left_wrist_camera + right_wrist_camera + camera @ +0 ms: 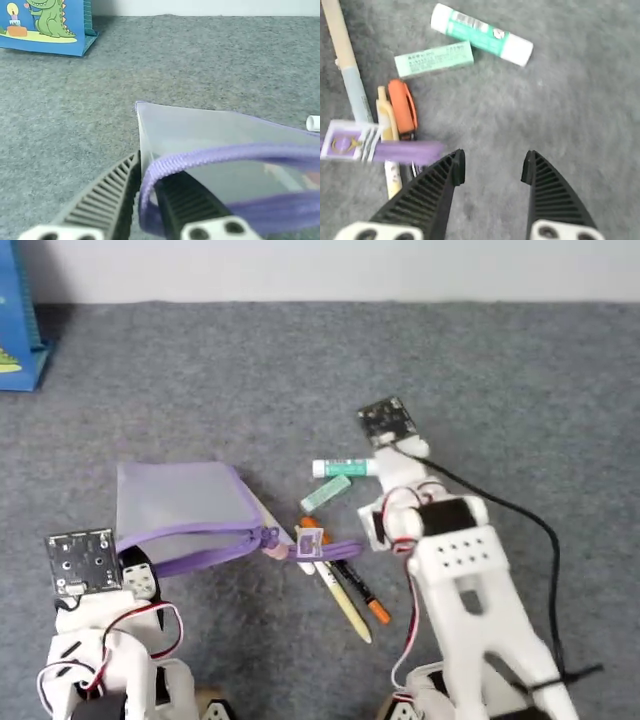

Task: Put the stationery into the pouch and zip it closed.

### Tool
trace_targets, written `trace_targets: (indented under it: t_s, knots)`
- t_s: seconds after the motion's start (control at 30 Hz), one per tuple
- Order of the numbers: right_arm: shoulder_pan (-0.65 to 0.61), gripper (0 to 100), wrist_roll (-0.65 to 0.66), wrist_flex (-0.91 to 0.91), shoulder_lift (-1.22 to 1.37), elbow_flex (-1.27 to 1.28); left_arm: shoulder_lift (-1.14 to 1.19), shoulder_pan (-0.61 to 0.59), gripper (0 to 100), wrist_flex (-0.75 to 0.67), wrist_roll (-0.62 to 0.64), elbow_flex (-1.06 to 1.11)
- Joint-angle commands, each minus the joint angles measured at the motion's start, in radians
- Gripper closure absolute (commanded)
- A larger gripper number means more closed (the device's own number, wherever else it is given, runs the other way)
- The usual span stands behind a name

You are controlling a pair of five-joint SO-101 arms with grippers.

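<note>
Left pincer (146, 169) is clamping the pouch (215, 130) at its zipper corner. Right pincer (492, 167) is hanging released beside the pouch's strap (405, 151), with the glue stick (481, 34) lying beyond.

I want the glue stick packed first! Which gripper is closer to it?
Right. The right gripper hangs open near the glue stick; the left gripper is farther off, shut on the pouch.
</note>
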Motion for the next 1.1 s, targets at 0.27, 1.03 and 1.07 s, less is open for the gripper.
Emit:
trace_targets:
  t_s: [0.27,1.03,1.07]
  knots:
    - [-0.012,81.6,-0.012,-0.456,0.303,-0.057,-0.011,-0.005,99,-0.017,0.009,-0.056]
    - [0.015,81.9,0.000,-0.998,0.661,-0.095,-0.011,-0.006,99,-0.017,0.009,-0.054]
    - [0.031,81.9,0.000,-0.974,0.682,-0.120,-0.011,-0.009,99,-0.017,0.009,-0.054]
